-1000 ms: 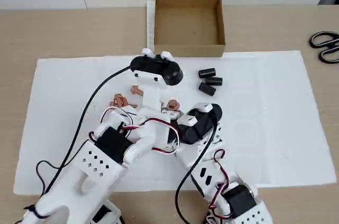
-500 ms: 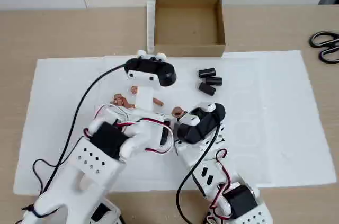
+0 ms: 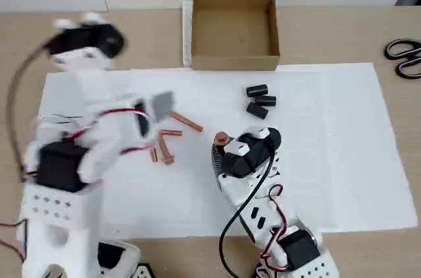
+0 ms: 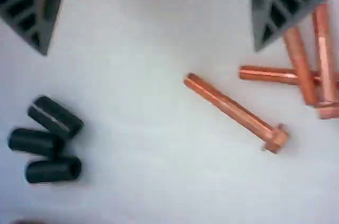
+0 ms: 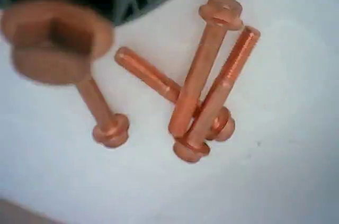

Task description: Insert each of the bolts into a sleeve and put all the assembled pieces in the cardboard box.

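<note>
**R grip clamped on a bolt, L jaws wide, 4 bolts + 3 sleeves loose**

High view: the cardboard box (image 3: 233,62) is brown, square and open-topped. It sits at 12 o'clock of the white sheet (image 3: 329,160), touching its edge. Three sleeves (image 3: 265,100), short black cylinders, are bunched at approx 5 o'clock from the box. Four loose bolts (image 3: 171,133), copper-coloured, lie at 9 o'clock from the right gripper (image 3: 220,140), well apart from the sleeves. The right gripper stands between the two groups, closed on a fifth bolt (image 3: 222,138) w/ its head up. The left gripper (image 3: 158,105) hangs at 11 o'clock of the loose bolts, holding nothing. Scissors (image 3: 404,58) w/ black handles lie on the bare wooden table (image 3: 329,35) at 3 o'clock from the box.

Left wrist view: the fingers (image 4: 26,1) are gray, ribbed wedges, spread wide, w/ the sheet's matte white between them. One loose bolt lies alone and the other three are bunched by one fingertip. The sleeves touch each other, and one has a pale line along its side, a detail the high view doesn't give.

Right wrist view: the fifth bolt's round flanged head sits against a dark ribbed jaw. Of the loose bolts, two lie across a third and one lies apart. Thread shows on one shank tip.
</note>
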Controlling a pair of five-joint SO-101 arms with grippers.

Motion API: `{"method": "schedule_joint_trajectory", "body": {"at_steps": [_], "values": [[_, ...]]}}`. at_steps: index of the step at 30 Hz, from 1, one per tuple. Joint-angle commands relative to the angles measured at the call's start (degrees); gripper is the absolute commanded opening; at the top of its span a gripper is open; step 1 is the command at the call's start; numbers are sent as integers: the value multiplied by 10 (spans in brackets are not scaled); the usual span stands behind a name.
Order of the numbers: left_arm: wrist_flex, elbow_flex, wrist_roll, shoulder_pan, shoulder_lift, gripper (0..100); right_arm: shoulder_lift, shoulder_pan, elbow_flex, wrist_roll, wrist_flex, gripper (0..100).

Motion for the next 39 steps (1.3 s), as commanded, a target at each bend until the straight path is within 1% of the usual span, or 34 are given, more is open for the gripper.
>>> {"method": "schedule_joint_trajectory", "body": {"at_steps": [1, 3, 5, 7, 10, 13, 19, 26, 30, 33, 36, 39], "values": [[40, -36, -18, -91, -4, 238, -5, 62, -19, -1, -10, 4], [63, -35, -85, -128, -4, 238, -4, 102, -34, 1, -4, 4], [84, -35, -155, -143, -4, 237, 0, 131, -62, 18, 11, 4], [99, -35, -176, -144, -4, 237, 20, 145, -97, 31, 11, 4], [108, -35, -176, -146, -4, 237, 94, 167, -161, 33, -25, 4], [108, -35, -177, -147, -4, 237, 216, 189, -243, 33, -87, 4], [109, -35, -178, -145, -4, 237, 531, 215, -469, 33, -187, 4], [109, -35, -178, -146, -4, 237, 892, 228, -749, 33, -276, 4], [109, -34, -178, -146, -4, 237, 1058, 225, -895, 33, -289, 4], [110, -34, -178, -146, -4, 237, 1162, 226, -976, 33, -286, 4], [110, -33, -178, -146, -4, 237, 1241, 227, -1024, 33, -286, 4], [110, -19, -178, -146, -4, 237, 1289, 227, -1045, 33, -289, 4]]}}
